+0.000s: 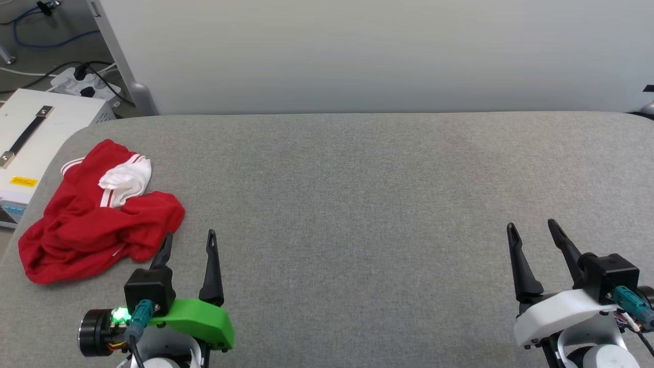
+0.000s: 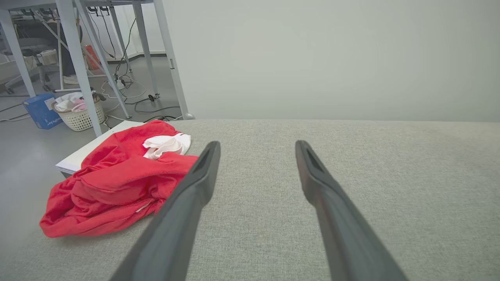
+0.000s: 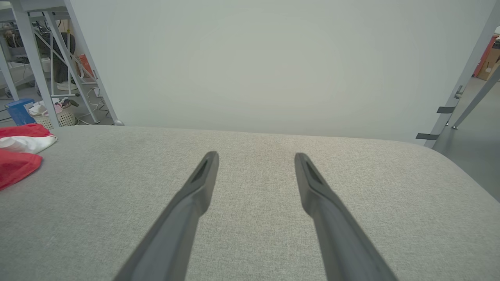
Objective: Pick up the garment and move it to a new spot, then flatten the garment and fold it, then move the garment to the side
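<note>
The garment (image 1: 97,214) lies crumpled in a red heap with a white sleeve on top, at the far left of the grey table (image 1: 357,204). Its lettering is hidden in the folds. My left gripper (image 1: 190,236) is open just to the right of the heap, its left finger close to the red cloth, nothing between the fingers. The left wrist view shows the garment (image 2: 117,183) left of my open left gripper (image 2: 258,145). At the lower right my right gripper (image 1: 531,227) is open and empty, far from the shirt. A corner of the garment (image 3: 17,156) sits at the right wrist view's left edge, well left of the right gripper (image 3: 256,156).
A white box (image 1: 30,138) with a strap handle stands off the table's left edge, with cables and a power strip (image 1: 87,84) on the floor behind. A pale wall panel (image 1: 357,51) runs along the table's far edge. A laundry basket (image 2: 78,111) sits on the floor beyond.
</note>
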Controlling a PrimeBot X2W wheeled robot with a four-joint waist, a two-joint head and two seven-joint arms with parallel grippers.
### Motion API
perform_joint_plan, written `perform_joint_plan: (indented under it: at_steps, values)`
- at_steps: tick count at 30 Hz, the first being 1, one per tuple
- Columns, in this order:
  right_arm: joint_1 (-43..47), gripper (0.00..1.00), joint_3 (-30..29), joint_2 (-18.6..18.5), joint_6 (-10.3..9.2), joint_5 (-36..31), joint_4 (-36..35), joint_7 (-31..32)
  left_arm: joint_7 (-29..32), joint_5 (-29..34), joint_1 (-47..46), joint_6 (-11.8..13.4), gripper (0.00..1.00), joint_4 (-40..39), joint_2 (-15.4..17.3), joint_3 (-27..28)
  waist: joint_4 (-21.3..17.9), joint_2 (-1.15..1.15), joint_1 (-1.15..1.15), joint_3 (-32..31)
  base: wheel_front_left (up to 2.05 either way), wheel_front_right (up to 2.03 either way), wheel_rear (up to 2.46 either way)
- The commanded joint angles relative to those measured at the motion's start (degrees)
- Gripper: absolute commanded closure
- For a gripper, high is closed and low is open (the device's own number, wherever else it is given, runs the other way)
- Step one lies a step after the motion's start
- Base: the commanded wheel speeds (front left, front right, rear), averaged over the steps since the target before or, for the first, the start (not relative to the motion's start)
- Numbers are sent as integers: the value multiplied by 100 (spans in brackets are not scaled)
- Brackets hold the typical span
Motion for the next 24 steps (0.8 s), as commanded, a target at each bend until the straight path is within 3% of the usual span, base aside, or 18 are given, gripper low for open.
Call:
perform_joint_plan:
  at_steps: [1, 24]
  values:
    - [48, 0, -16, -2, -1, 71, -49, -73, -65, -88, -46, 42, 0, -25, -9, -5, -1, 0, 0, 2, 0, 0, 0]
    - [127, 0, -65, -2, -2, 292, -113, -343, -338, -319, -60, 66, 0, -21, -14, -67, 4, 0, 0, 22, 0, 0, 0]
